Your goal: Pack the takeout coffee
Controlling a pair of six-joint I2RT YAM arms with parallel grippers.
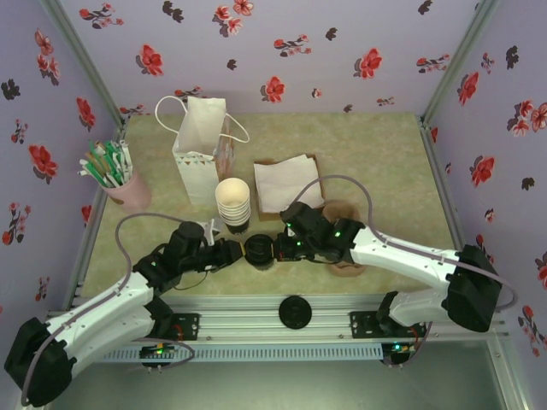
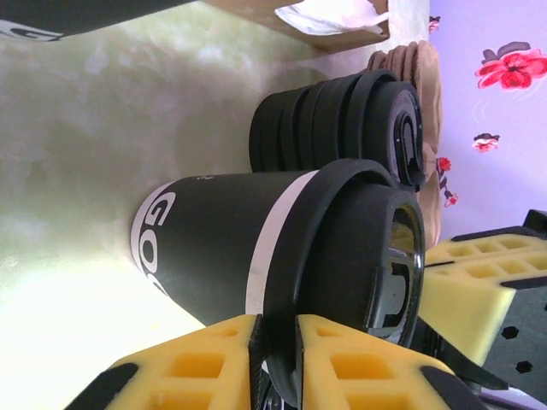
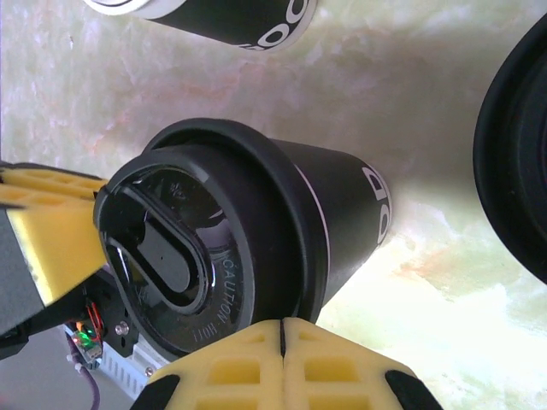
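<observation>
The takeout coffee (image 1: 259, 252) stands upright near the table's front, between both grippers: a dark cup (image 2: 214, 248) with a white band and a black lid (image 2: 359, 256). My left gripper (image 2: 291, 359) comes at it from the left, and the lid's rim sits pinched between its two yellow fingers. My right gripper (image 3: 282, 329) is nearly shut on the thin edge of the lid. Its fingertips pinch the lid's edge (image 3: 273, 222) from the right. In the top view the left gripper (image 1: 243, 253) and the right gripper (image 1: 277, 249) flank the cup.
A stack of spare black lids (image 2: 342, 120) stands just to the right of the coffee. A stack of lidless cups (image 1: 232, 205), a white paper bag (image 1: 202, 149), napkins (image 1: 288, 182) and a pink cup of straws (image 1: 120, 181) stand farther back. Brown sleeves (image 1: 346, 266) lie under the right arm.
</observation>
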